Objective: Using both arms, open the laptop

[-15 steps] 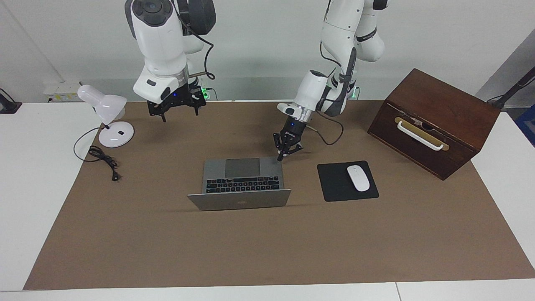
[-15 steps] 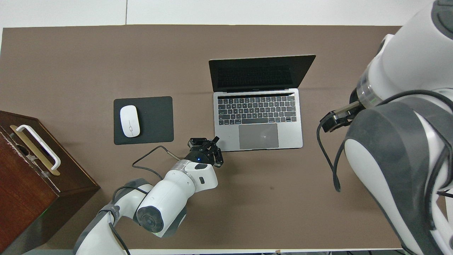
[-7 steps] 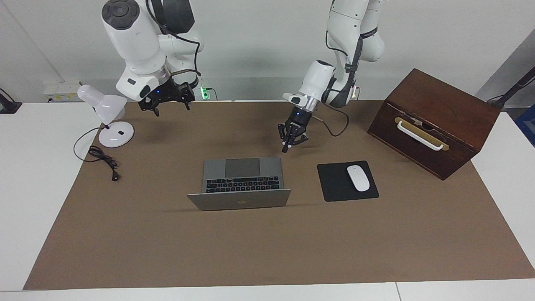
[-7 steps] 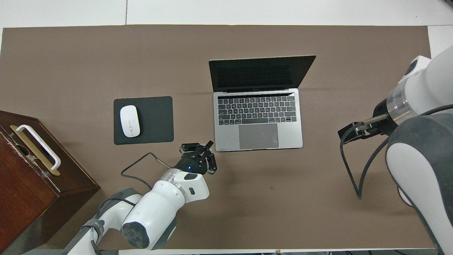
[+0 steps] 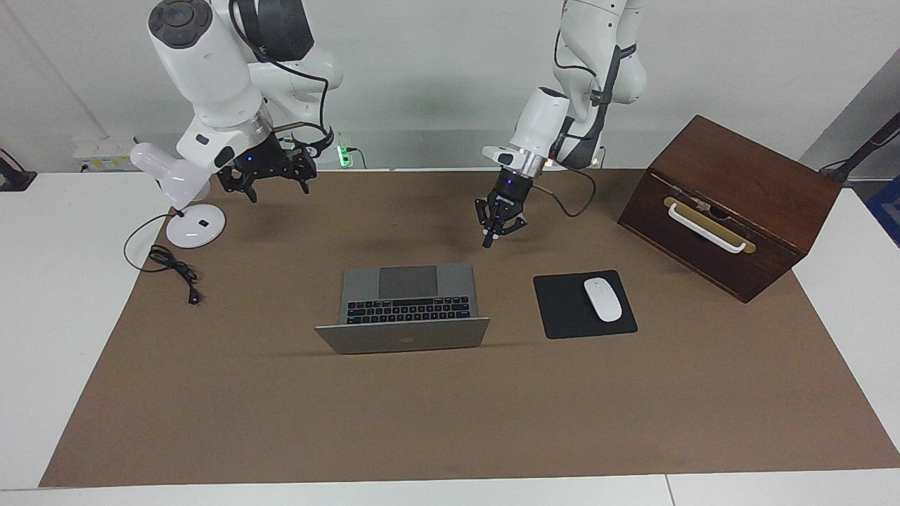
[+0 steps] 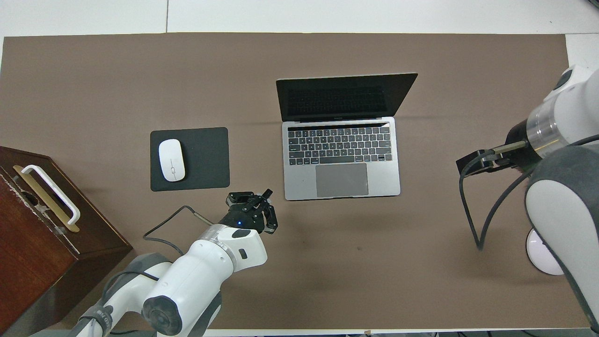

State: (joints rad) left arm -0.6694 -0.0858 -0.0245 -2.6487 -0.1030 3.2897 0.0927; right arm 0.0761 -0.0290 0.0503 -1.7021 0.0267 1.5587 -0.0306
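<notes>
Laptop (image 5: 408, 303) stands open mid-mat, keyboard and trackpad toward me, lid raised on the side away from me; dark apple logo on the lid's back, no other writing legible. My left gripper (image 5: 489, 241) hangs over bare mat (image 5: 450, 422) just off the laptop's near corner at my left arm's end, fingertips pressed together, holding nothing, clear of the laptop. My right gripper (image 5: 271, 190) hangs over the mat beside the white desk lamp (image 5: 184, 197), well apart from the laptop; fingers look spread. White mouse (image 5: 602, 299) on black mouse pad (image 5: 562, 309); wooden box (image 5: 731, 204).
</notes>
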